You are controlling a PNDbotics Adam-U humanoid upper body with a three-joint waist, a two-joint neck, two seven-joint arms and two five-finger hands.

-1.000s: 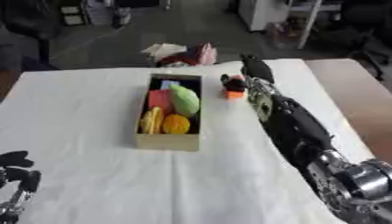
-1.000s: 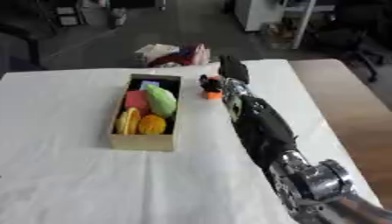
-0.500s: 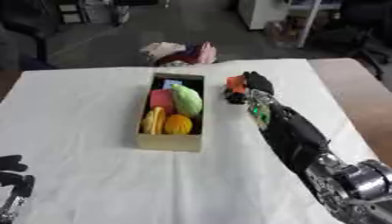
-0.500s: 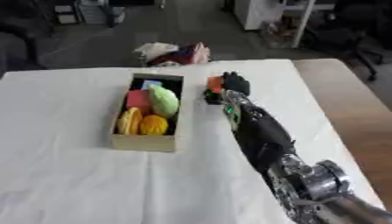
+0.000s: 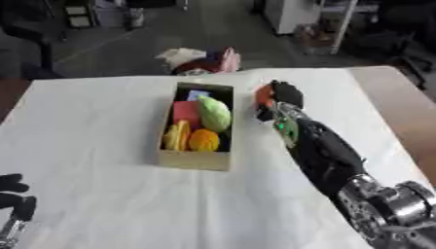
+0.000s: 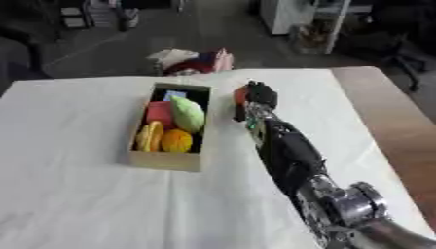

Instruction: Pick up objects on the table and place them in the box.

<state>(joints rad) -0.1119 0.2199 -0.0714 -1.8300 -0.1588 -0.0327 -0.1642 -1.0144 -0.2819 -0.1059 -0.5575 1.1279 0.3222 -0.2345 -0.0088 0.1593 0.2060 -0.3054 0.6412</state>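
While the small orange-red object (image 5: 263,96) sat just off the right wall of the box, at about three o'clock from the box's far end, the robot's right hand (image 5: 285,95) had its black fingers curled round it, so that only the left part of the orange piece showed. I could not tell whether the object rested on the cloth or was lifted off it. The black right forearm (image 5: 317,148) ran from the hand toward five o'clock, down to a silver joint at the lower right corner.

The shallow tan cardboard box (image 5: 193,160) lay lengthwise on the white-covered tabletop (image 5: 94,121), its long axis running twelve to six. Inside it, a pale green rounded object (image 5: 214,113) lay along the right side, a red block (image 5: 185,111) sat to its left, and a small blue piece (image 5: 197,94) showed at the twelve o'clock end. Toward the six o'clock end, a round orange fruit-like object (image 5: 204,140) lay touching a yellow ridged object (image 5: 177,136) on its left.

The left hand (image 5: 14,202) showed at the lower left corner, around seven o'clock, well apart from the box; its dark fingers looked bent, but whether they were spread or closed I could not tell.

Beyond the tabletop's far edge, at twelve o'clock, a heap of white, red and pink things (image 5: 203,60) lay on the floor.
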